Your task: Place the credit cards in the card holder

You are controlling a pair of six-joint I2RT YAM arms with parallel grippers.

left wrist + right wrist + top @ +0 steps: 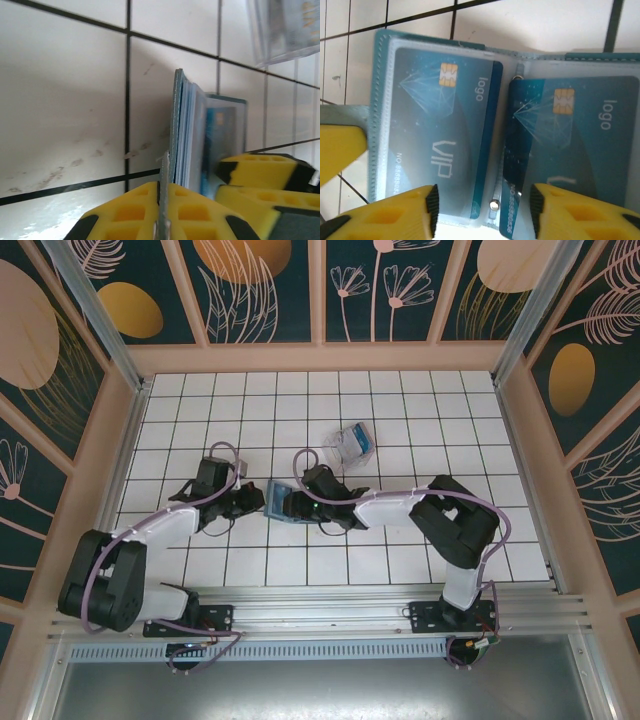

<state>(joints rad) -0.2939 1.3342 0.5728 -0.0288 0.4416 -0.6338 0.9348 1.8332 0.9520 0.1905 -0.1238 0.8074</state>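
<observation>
Right gripper [482, 205], jaws apart, hovers over two blue cards [440, 140] in the open wallet [382, 50]; left gripper [164, 200] clamps its cover. Overhead, a clear box [352, 445] lies beyond.

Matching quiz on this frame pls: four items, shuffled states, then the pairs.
1 left claw
2 right claw
3 card holder
4 clear box

a open, above the cards
b on the tiles beyond both claws
c shut on the card holder's edge
d spread open between the claws

Pairs: 1-c, 2-a, 3-d, 4-b
</observation>
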